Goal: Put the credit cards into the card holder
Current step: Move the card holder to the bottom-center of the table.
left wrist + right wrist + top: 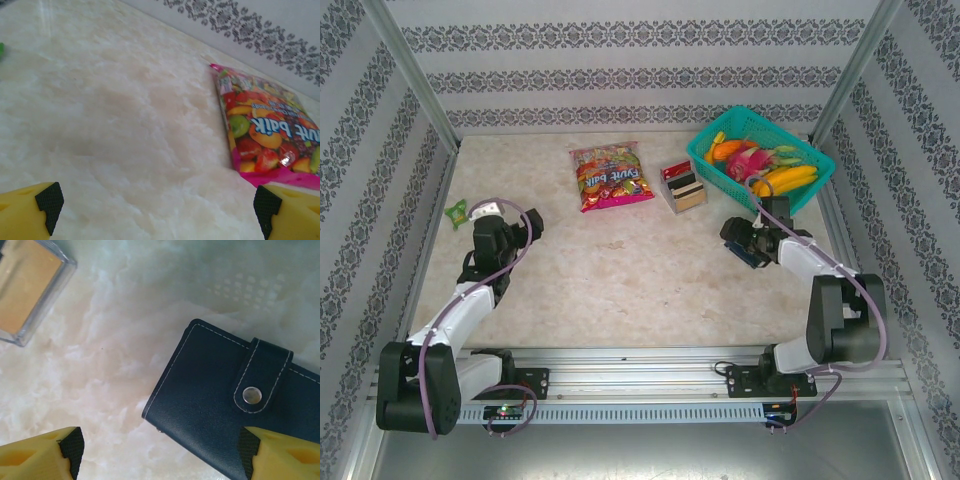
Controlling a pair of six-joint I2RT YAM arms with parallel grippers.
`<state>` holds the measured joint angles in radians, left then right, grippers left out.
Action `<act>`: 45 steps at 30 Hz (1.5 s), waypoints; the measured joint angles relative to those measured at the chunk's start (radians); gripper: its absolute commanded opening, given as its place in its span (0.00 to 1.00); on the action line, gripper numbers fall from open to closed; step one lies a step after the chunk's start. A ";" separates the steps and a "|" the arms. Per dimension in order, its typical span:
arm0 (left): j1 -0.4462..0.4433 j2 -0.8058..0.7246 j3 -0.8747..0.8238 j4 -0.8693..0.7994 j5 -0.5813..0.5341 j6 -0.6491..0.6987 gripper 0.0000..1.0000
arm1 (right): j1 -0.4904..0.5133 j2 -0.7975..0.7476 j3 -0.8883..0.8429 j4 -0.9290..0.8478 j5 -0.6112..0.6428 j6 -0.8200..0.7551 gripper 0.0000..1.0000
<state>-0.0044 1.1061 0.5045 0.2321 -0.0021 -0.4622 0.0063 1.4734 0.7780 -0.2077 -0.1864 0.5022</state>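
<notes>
Okay, got the card holder (225, 405) lying flat on the table (115, 365), folded shut with the clasp tab snapped down. Sits on the right side of the table, just in front of the teal basket (725, 170) of fruit.

Right end effector (160, 452) hanging right over it, spread wide and not pinching anything. One black pad (247, 445) lines up over the holder's dark cover, the other over bare table. Can't tell whether that pad actually touches the leather.

Credit cards (682, 184) standing on edge in a small clear-walled box (67, 267), red, black and tan, between the snack bag (610, 175) and the basket. Well apart from both end effectors, near the holder but not touching it.

Left end effector (160, 210) fully spread too, nothing between the pads, pointed across bare table on the left side toward the snack bag. Also spotted a little green thing (456, 211) by the left edge.
</notes>
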 measured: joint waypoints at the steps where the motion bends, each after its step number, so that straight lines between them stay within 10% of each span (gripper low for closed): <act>1: 0.000 0.002 0.010 -0.011 0.015 0.000 1.00 | 0.011 0.024 0.022 -0.008 0.012 0.001 0.79; 18: 0.000 -0.010 0.051 -0.096 0.108 0.009 1.00 | 0.223 0.159 0.098 -0.051 0.205 0.074 0.73; 31: 0.000 -0.018 0.064 -0.121 0.172 0.009 1.00 | 0.492 0.059 0.073 -0.047 0.023 -0.134 0.71; 45: 0.000 0.003 0.129 -0.188 0.314 0.012 1.00 | 0.304 0.055 0.067 -0.084 0.121 -0.033 0.68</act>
<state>-0.0044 1.1088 0.6334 0.0441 0.3122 -0.4500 0.3103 1.5284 0.8448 -0.2913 -0.0654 0.4690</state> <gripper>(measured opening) 0.998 0.687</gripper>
